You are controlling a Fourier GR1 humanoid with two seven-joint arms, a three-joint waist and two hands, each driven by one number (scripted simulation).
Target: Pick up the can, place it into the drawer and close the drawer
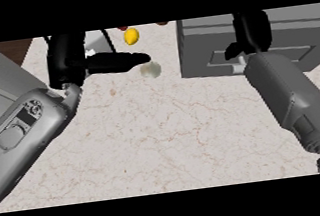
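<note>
- The can in sight: the pale round item on the surface [165, 129], not in either hand. Not inside the drawer [283, 54] yet, so pick-up and placing judged still to be done.
- Waiting at the grey drawer's handle with the right hand [252, 30], seemingly flat and straight-fingered, gripping nothing.
- No gap visible round the recessed front panel, so judged shut or nearly shut. Most still left: grasping the can, opening the drawer, putting the can in and closing it.
- Reaching for the can at the upper left with the left hand [68, 61], open, holding nothing, thumb stretched toward the can without clearly touching it.
- Further back, a yellow item [132, 35], well apart from the drawer and seemingly no part of the task.
- Hidden: the whole drawer interior.
- Cut off at the top: the right hand's fingertips and the back of the drawer unit.
</note>
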